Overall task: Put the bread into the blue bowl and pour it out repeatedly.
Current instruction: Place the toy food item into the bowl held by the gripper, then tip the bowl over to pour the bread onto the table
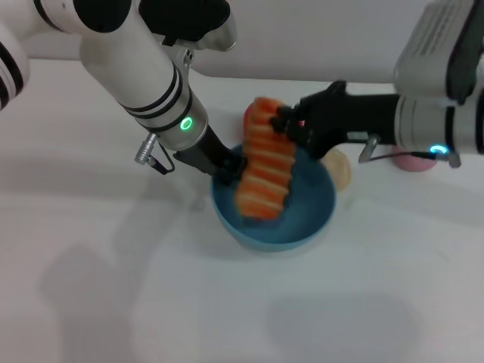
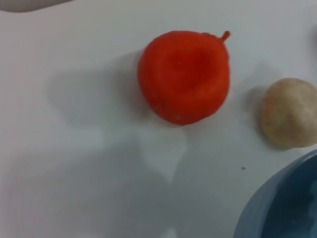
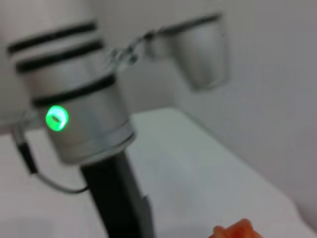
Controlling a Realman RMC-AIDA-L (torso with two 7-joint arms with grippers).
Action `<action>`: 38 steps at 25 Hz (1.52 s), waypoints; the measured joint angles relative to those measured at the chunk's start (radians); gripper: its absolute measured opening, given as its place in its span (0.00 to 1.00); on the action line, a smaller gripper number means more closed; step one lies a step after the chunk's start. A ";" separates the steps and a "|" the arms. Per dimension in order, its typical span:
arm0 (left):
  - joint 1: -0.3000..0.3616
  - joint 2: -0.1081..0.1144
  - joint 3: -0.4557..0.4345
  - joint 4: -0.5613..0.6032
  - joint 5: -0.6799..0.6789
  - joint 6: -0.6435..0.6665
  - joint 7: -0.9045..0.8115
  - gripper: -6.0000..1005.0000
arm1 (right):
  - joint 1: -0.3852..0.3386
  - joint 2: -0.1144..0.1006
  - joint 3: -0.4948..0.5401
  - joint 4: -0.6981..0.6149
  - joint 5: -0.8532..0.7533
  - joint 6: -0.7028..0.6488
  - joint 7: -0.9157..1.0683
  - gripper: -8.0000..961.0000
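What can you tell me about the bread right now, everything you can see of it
The bread is a long loaf, ridged in orange and cream. It stands tilted over the blue bowl, its lower end down inside the bowl. The right gripper grips its upper end. The left gripper is at the bowl's rim beside it.
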State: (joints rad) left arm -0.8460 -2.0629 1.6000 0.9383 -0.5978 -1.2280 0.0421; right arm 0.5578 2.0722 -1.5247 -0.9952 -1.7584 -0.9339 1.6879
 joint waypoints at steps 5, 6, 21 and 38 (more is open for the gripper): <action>0.003 0.002 -0.010 0.000 -0.011 0.000 0.002 0.01 | 0.004 0.000 -0.005 0.026 -0.004 -0.011 0.052 0.12; 0.004 0.003 -0.015 0.000 -0.011 0.000 0.003 0.01 | 0.004 0.000 -0.003 0.028 -0.005 -0.010 0.071 0.13; 0.028 0.001 -0.024 -0.003 -0.013 0.013 0.008 0.01 | -0.068 0.004 0.081 -0.010 0.007 -0.009 0.094 0.48; 0.073 0.000 0.048 0.004 0.146 0.365 0.052 0.00 | -0.288 -0.003 0.468 0.426 0.905 -0.263 -0.420 0.60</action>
State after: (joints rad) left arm -0.7731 -2.0633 1.6484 0.9421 -0.4517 -0.8628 0.0937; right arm 0.2700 2.0696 -1.0562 -0.5696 -0.8533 -1.1974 1.2677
